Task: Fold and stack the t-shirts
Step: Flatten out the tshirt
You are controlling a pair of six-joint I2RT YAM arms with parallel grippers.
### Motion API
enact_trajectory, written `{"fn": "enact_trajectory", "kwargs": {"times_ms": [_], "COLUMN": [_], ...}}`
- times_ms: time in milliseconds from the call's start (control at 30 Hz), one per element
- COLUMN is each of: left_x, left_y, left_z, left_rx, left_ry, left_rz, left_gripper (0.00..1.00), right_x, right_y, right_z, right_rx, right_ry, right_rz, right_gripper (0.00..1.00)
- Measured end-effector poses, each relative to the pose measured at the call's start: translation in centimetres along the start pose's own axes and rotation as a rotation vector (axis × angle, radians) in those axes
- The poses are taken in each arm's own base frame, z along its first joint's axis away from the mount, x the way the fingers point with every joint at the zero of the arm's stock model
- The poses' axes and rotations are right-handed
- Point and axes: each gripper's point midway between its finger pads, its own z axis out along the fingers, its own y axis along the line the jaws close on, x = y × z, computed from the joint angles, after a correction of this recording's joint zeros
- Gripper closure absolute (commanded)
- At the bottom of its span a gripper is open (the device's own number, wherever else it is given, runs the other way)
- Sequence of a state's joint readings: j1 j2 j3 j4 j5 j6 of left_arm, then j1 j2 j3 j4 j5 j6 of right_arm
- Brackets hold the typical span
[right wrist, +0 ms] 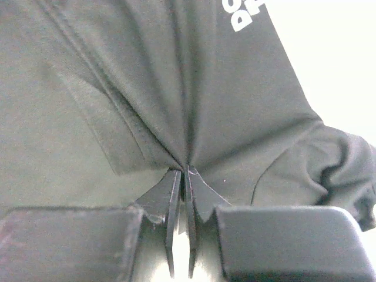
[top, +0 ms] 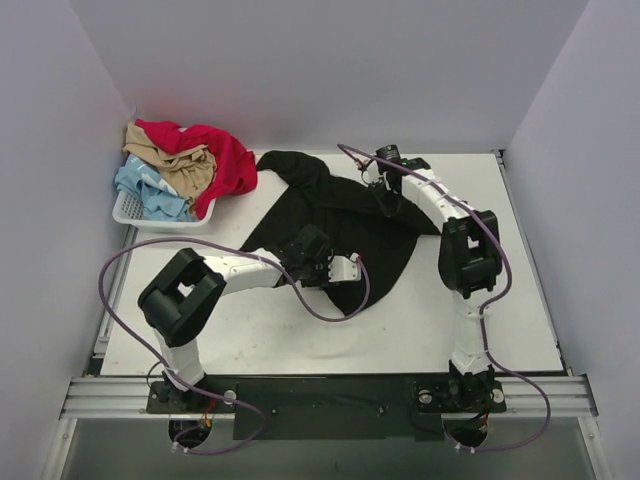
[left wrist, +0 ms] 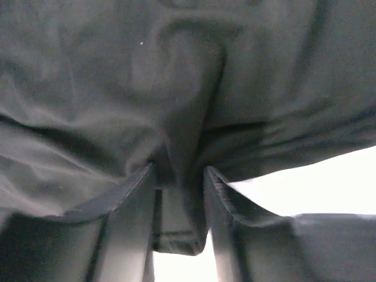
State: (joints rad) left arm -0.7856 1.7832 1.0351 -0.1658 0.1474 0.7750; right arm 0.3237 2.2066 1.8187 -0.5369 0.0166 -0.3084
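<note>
A large black t-shirt (top: 335, 215) lies spread and rumpled across the middle of the table. My right gripper (top: 387, 203) is at its far right part, shut on a pinch of the black cloth (right wrist: 194, 106), with creases running into the closed tips of the gripper (right wrist: 184, 170); white print letters (right wrist: 244, 14) show nearby. My left gripper (top: 312, 252) sits over the shirt's near middle. In the left wrist view its fingers (left wrist: 217, 188) stand apart with a hemmed fold of the black t-shirt (left wrist: 176, 223) hanging between them. A red t-shirt (top: 225, 160), a tan one (top: 185, 165) and a pale blue one (top: 150, 190) are heaped at the far left.
The white lattice basket (top: 130, 212) holding the heap stands at the far left, by the left wall. Purple cables loop off both arms over the near table. Walls close in the left, back and right sides.
</note>
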Motion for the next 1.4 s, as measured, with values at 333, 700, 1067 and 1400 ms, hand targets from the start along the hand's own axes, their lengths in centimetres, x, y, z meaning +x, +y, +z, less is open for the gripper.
{"fn": "enact_trajectory", "kwargs": {"times_ms": [333,700,1067,1400], "left_x": [4.9,17.3,16.6,12.4], "left_y": [5.1,14.1,11.9,3.9], "left_z": [0.1,-11.1,-10.8,-13.6], "left_rx": [-0.136,-0.398,-0.277,-0.046], "left_ry": [0.106,0.23,0.209,0.064], "left_rz": [-0.018,-0.255,-0.237,-0.066], "left_gripper": [1.0,0.99,0.53,0.51], "right_x": [-1.5,7.7,1.8,9.7], "right_y": [-2.2,0.0,-6.4,-4.7], "right_z": [-20.3,-19.0,-9.2,-8.6], "right_rx": [-0.045,-0.152,-0.132,-0.025], "right_ry": [-0.416,-0.288,-0.187,-0.046], "right_rz": [0.337,0.635,0.781,0.847], "right_gripper": [1.0,1.0,0.42,0.43]}}
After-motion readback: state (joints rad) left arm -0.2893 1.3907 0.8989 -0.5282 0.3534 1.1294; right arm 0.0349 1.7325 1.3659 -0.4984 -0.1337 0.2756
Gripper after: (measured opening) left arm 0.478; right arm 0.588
